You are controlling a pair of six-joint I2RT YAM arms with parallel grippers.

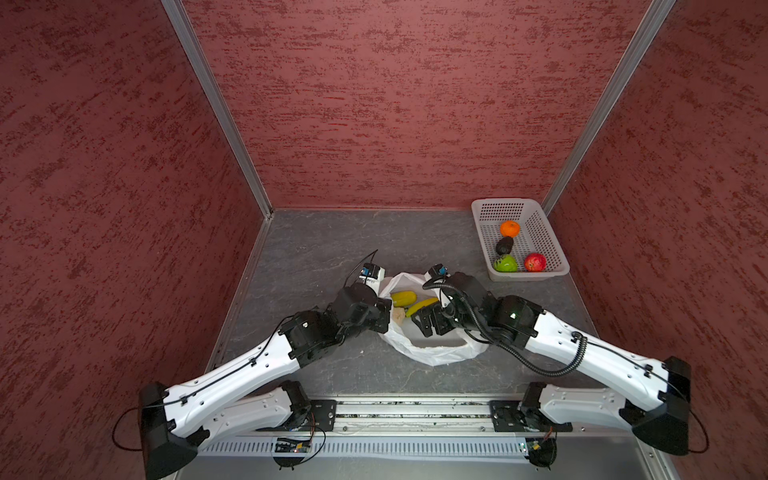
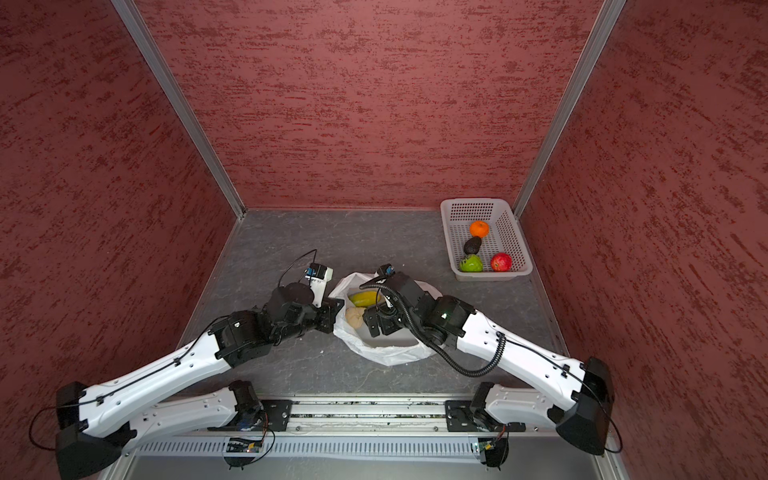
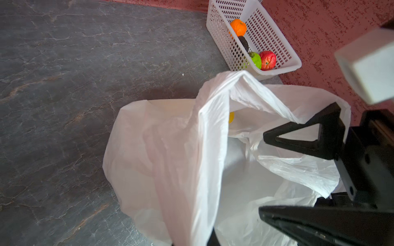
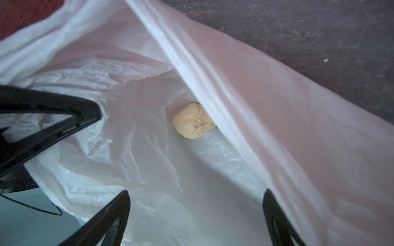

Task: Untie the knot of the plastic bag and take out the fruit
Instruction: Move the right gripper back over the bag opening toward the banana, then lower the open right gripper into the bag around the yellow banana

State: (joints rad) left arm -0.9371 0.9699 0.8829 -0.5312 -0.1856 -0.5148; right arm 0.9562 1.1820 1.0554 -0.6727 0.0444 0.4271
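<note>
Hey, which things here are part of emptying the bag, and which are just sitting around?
In the job: plastic bag; mango, banana and pale round fruit inside it; left tool shut on its rim; right tool open at its mouth; orange, avocado, green apple, red apple already out.
Lying about: white basket holding those four; grey table.

Grey marbled tabletop (image 1: 316, 249), plastic bag (image 1: 436, 353) mid-table, white basket (image 1: 530, 275) far-right corner
</note>
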